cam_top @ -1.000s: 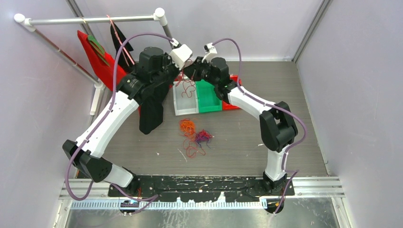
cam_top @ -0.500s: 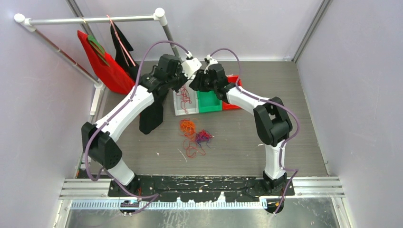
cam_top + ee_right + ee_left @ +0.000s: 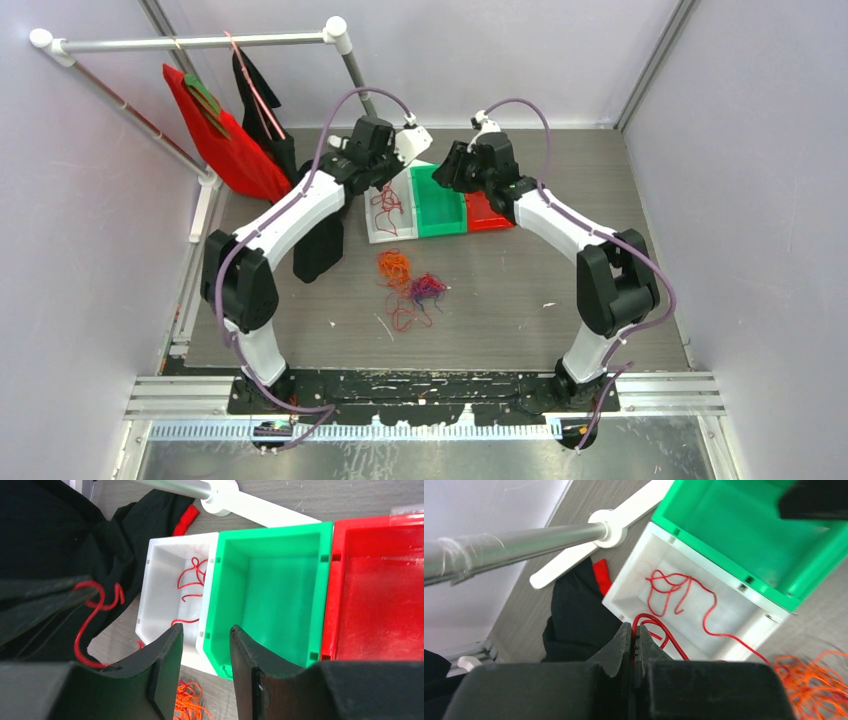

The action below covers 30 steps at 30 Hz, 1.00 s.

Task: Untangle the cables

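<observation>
A red cable (image 3: pixel 674 587) lies partly in the white bin (image 3: pixel 634 580) and runs up into my left gripper (image 3: pixel 632 627), which is shut on one end of it just above the bin's near edge. In the top view the left gripper (image 3: pixel 383 180) hangs over the white bin (image 3: pixel 373 232). My right gripper (image 3: pixel 206 632) is open and empty, above the edge between the white bin and the green bin (image 3: pixel 270 580); it also shows in the top view (image 3: pixel 448 180). Orange (image 3: pixel 394 265), purple (image 3: pixel 430 288) and red (image 3: pixel 404 315) cables lie tangled on the table.
A red bin (image 3: pixel 487 212) stands right of the green bin (image 3: pixel 440 212). A red garment (image 3: pixel 215 130) hangs from the pipe rack (image 3: pixel 190 43) at the back left. A black garment (image 3: pixel 318 240) lies left of the white bin.
Both arms have dropped from high above the bins. The left gripper has carried its end of the red cable down towards the white bin. The right gripper has moved right, away from the left one.
</observation>
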Tool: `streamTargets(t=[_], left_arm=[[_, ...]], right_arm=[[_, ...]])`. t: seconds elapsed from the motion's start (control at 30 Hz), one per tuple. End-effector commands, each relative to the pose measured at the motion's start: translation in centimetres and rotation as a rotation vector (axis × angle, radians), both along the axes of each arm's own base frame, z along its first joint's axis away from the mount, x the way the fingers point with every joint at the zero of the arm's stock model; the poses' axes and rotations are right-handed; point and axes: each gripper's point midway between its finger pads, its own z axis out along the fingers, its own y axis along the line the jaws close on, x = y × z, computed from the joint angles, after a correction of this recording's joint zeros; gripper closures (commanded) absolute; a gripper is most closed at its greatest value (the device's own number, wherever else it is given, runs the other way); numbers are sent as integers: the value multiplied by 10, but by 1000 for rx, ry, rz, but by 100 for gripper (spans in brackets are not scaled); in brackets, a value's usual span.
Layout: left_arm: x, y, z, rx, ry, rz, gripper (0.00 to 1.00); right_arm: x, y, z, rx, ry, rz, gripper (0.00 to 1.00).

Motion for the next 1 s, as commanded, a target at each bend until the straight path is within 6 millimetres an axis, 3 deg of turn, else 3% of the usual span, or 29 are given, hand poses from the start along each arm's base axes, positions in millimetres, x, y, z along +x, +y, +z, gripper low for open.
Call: streamTargets(t=[0.0, 0.2, 0.33, 0.53, 0.7, 0.83, 0.97], left_arm=[[42, 2, 37, 8, -200, 39, 100], [53, 3, 0, 78, -153, 17, 100], [52, -3, -14, 55, -57, -8, 99], [37, -8, -22, 24, 74, -67, 84], [19, -1, -33, 81, 207, -150, 64], [11, 5, -39, 104, 263, -163, 54], [9, 5, -28, 85, 257, -155, 52]], right_arm=[[-6, 4, 27, 90, -67, -20, 56], [-15, 1, 22, 142, -68, -43, 60], [-21, -5, 22, 136, -74, -53, 60], [-26, -4, 29, 150, -87, -45, 59], [-29, -4, 31, 145, -88, -40, 59], [-32, -2, 34, 149, -89, -35, 58], [-35, 0, 34, 144, -89, -28, 58]])
